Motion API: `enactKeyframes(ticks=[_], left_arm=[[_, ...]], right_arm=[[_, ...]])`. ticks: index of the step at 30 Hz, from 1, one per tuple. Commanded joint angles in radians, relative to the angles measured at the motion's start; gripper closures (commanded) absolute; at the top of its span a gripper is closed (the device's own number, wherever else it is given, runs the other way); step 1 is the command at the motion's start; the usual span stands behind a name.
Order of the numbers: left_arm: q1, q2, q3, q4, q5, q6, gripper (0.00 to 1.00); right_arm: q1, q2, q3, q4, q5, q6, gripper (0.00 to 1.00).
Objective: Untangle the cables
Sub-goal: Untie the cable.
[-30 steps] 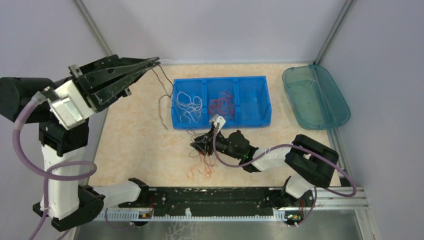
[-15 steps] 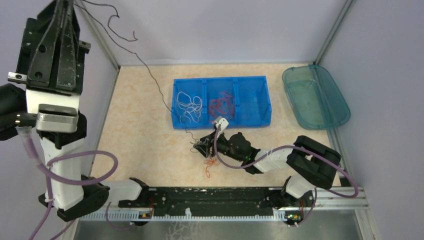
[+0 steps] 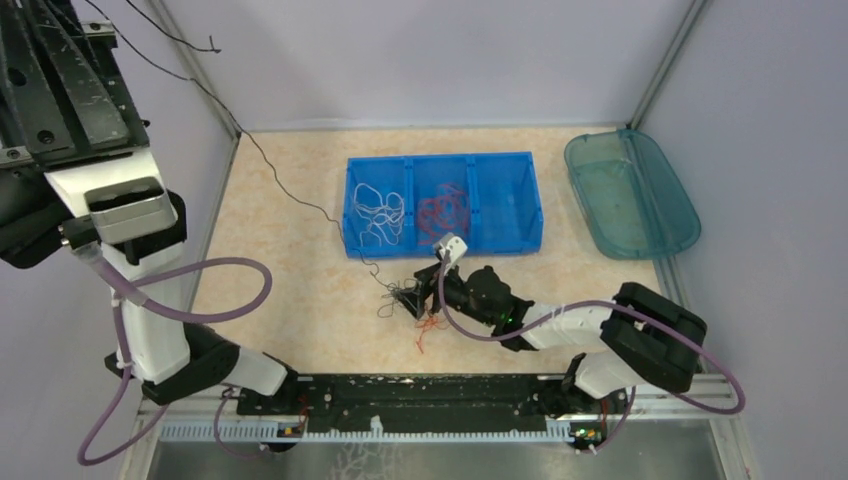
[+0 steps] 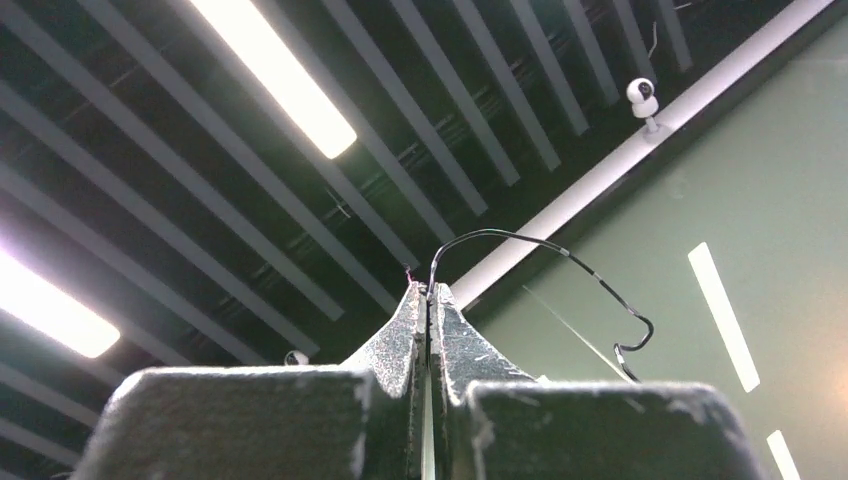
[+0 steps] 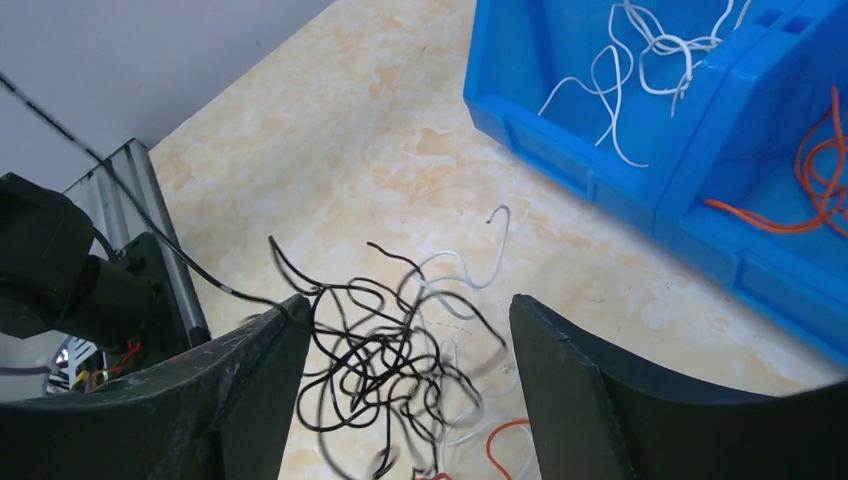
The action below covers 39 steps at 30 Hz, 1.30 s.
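Observation:
My left gripper [image 4: 429, 292] is raised high and points at the ceiling, shut on one thin black cable [image 4: 560, 255]. That black cable [image 3: 272, 172] runs slack from the top left down to the tangle of cables [image 3: 400, 297] on the table. My right gripper [image 5: 405, 305] is open, its fingers either side of the mostly black tangle [image 5: 400, 375], with white and red-orange strands mixed in. A slack black strand touches its left finger [image 5: 270, 340]. Loose red-orange cables [image 3: 428, 328] lie just near the tangle.
A blue three-compartment bin [image 3: 528, 205] sits behind the tangle, with white cables [image 3: 378, 210] in its left section and red-orange cables [image 3: 443, 208] in the middle one. A teal tray [image 3: 630, 195] lies at the far right. The left arm [image 3: 120, 215] towers over the left wall.
My left arm has swung up and back, drawing the black cable out long but still slack. My right gripper's jaws have widened around the tangle, and the right arm has shifted slightly right.

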<state>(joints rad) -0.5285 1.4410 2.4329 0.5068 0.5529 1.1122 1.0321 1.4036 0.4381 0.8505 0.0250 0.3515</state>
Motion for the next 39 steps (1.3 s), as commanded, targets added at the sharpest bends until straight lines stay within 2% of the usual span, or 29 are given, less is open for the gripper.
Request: enactKeyframes(ticks=[1, 3, 4, 5, 9, 12, 15, 22, 26, 27, 30, 31, 32, 34, 35, 39], left_arm=[[-0.004, 0.003, 0.077, -0.044, -0.054, -0.061, 1.00], [-0.005, -0.114, -0.072, -0.190, -0.071, -0.171, 1.00], [-0.005, -0.177, -0.244, -0.207, -0.058, -0.226, 1.00], [-0.004, -0.230, -0.336, -0.256, -0.035, -0.258, 1.00], [-0.004, -0.331, -0.571, -0.356, 0.022, -0.385, 1.00], [-0.005, -0.335, -0.608, -0.351, 0.011, -0.440, 1.00], [-0.004, -0.322, -0.598, -0.342, -0.002, -0.453, 1.00], [-0.004, -0.315, -0.593, -0.327, 0.010, -0.461, 1.00], [-0.004, -0.323, -0.597, -0.334, 0.012, -0.463, 1.00], [-0.004, -0.326, -0.601, -0.334, 0.012, -0.465, 1.00], [-0.004, -0.341, -0.622, -0.334, 0.009, -0.480, 1.00], [-0.005, -0.348, -0.635, -0.335, 0.011, -0.485, 1.00], [-0.005, -0.357, -0.650, -0.334, 0.013, -0.485, 1.00], [-0.004, -0.368, -0.675, -0.334, 0.015, -0.480, 1.00], [-0.005, -0.371, -0.682, -0.334, 0.014, -0.478, 1.00], [-0.004, -0.372, -0.687, -0.322, 0.013, -0.479, 1.00]], right_arm=[[0.006, -0.109, -0.038, 0.008, 0.017, -0.023, 0.26], [0.005, -0.149, -0.052, 0.024, -0.022, -0.027, 0.25], [0.005, -0.168, -0.053, 0.030, -0.062, -0.034, 0.25], [0.005, -0.185, -0.047, 0.027, -0.092, -0.037, 0.25], [0.005, -0.263, -0.008, -0.008, -0.244, -0.076, 0.24], [0.005, -0.323, 0.043, -0.113, -0.306, -0.118, 0.22], [0.005, -0.345, 0.074, -0.121, -0.332, -0.146, 0.20], [0.006, -0.151, 0.212, -0.094, -0.358, -0.178, 0.23], [0.002, -0.072, 0.250, -0.089, -0.288, -0.209, 0.40], [0.001, -0.064, 0.249, -0.066, -0.288, -0.202, 0.46], [0.000, -0.055, 0.254, -0.010, -0.304, -0.187, 0.76], [0.000, -0.054, 0.261, -0.009, -0.314, -0.184, 0.79], [0.000, -0.050, 0.268, -0.010, -0.339, -0.179, 0.77], [0.000, -0.043, 0.286, -0.027, -0.395, -0.168, 0.56], [0.000, -0.039, 0.294, -0.038, -0.408, -0.163, 0.50], [0.002, -0.034, 0.287, -0.038, -0.404, -0.164, 0.52]])
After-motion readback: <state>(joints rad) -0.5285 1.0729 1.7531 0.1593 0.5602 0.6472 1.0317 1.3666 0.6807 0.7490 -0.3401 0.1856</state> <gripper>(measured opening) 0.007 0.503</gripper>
